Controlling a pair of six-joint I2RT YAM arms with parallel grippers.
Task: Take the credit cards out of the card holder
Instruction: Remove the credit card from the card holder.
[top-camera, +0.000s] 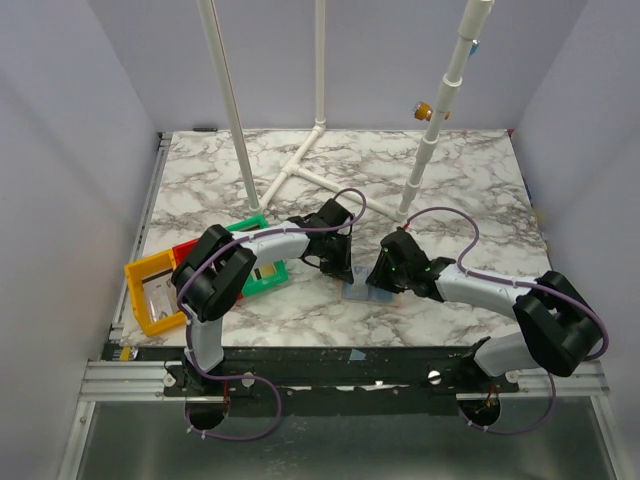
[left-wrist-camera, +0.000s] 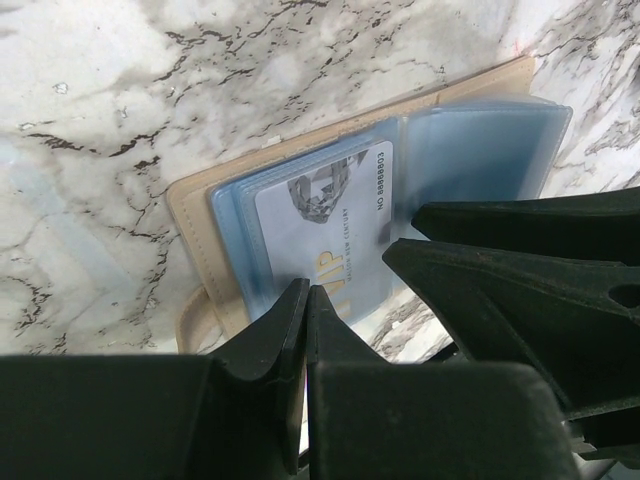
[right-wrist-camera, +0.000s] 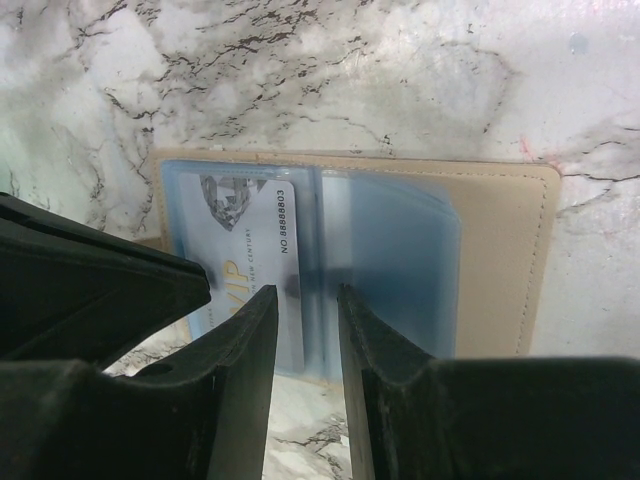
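On veined marble (top-camera: 480, 180), beige card holder (right-wrist-camera: 505, 260)

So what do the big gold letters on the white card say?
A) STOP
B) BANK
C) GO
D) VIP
D: the right wrist view shows the white card tucked among the clear blue sleeves of the open card holder, and the big gold letters printed on it read VIP.
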